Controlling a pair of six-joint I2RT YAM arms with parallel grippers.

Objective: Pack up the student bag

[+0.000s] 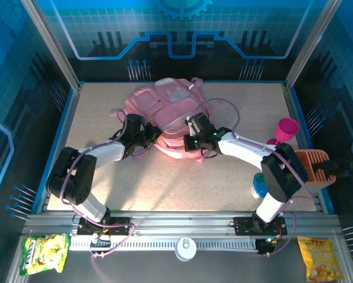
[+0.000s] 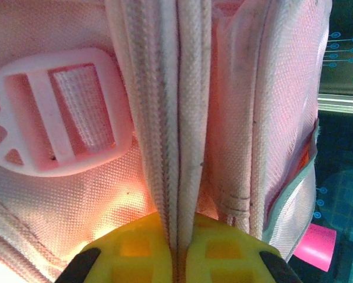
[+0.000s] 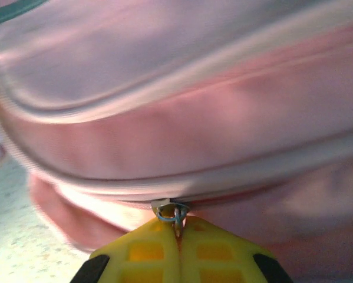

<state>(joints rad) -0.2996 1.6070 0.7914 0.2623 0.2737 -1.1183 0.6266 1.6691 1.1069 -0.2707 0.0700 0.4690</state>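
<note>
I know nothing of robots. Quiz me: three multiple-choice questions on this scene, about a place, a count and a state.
1. Where does the magenta cup stand? A) right of the pink bag B) on it C) left of it
2. How many snack packets lie on the near ledge? A) one B) two C) four
3. The right claw is: A) wide open B) shut on the zip pull C) holding the cup

1 A: it stands far right. 2 B: one at each end. 3 B: its fingertips meet on the pull.
</note>
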